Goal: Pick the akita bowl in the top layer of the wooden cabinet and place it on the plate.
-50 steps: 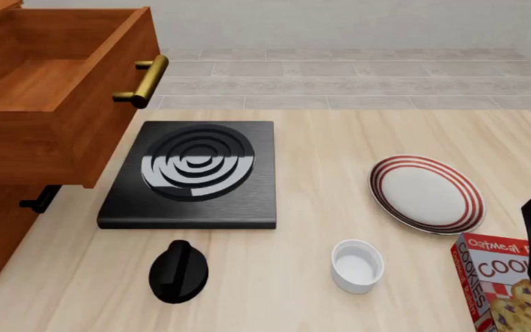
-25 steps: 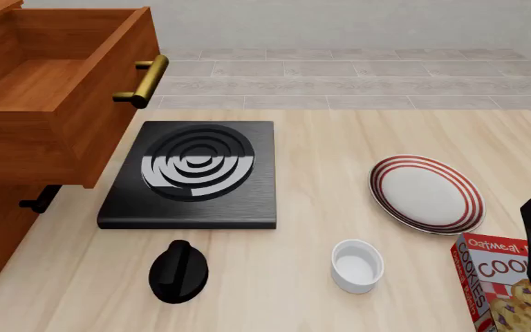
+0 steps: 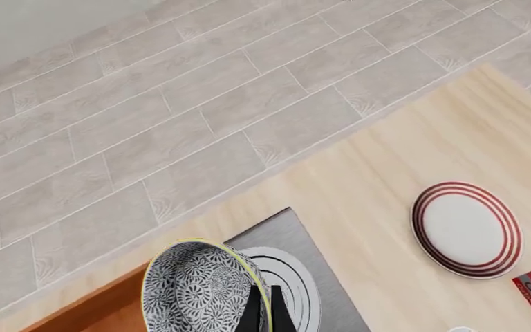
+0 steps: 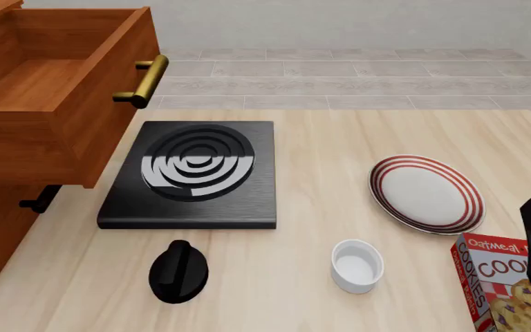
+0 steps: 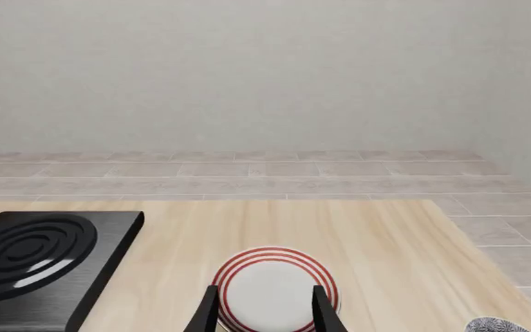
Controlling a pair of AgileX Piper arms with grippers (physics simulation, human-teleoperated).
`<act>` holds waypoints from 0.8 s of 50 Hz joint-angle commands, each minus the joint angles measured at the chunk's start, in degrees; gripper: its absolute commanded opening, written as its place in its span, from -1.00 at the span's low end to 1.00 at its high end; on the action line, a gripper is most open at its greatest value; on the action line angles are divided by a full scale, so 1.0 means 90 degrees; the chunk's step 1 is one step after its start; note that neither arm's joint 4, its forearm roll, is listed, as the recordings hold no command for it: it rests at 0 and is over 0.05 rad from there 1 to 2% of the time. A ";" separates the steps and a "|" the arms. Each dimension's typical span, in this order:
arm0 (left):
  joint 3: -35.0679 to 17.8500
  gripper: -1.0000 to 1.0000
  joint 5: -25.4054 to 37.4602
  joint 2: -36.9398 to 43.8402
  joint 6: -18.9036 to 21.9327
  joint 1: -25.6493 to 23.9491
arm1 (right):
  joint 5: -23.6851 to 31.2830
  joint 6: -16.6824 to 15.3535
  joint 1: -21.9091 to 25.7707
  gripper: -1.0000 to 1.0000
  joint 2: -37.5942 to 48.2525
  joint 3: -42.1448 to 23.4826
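My left gripper [image 3: 263, 315] clamps the bowl [image 3: 205, 287] | right gripper [image 5: 263, 310] apart | plate [image 4: 426, 193] near table's [image 4: 339, 152] right edge

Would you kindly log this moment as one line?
left pincer: shut on akita bowl | right pincer: open | plate: bare | top layer: open

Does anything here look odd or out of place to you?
The top drawer hangs pulled out and empty. The patterned bowl is tipped on its side in the left hand, high above the stove, while the plate sits bare.
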 commanded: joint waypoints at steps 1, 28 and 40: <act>-0.0232 -1.00 -0.0064 0.0184 0.0060 -0.0318 | -0.0006 -0.0009 0.0009 1.00 0.0000 -0.0002; 0.0167 -1.00 -0.0557 0.0233 0.0114 -0.0800 | -0.0032 -0.0016 0.0005 1.00 -0.0001 -0.0003; 0.0270 -1.00 -0.0741 0.0302 0.0139 -0.1071 | -0.0041 -0.0033 0.0002 1.00 -0.0002 -0.0007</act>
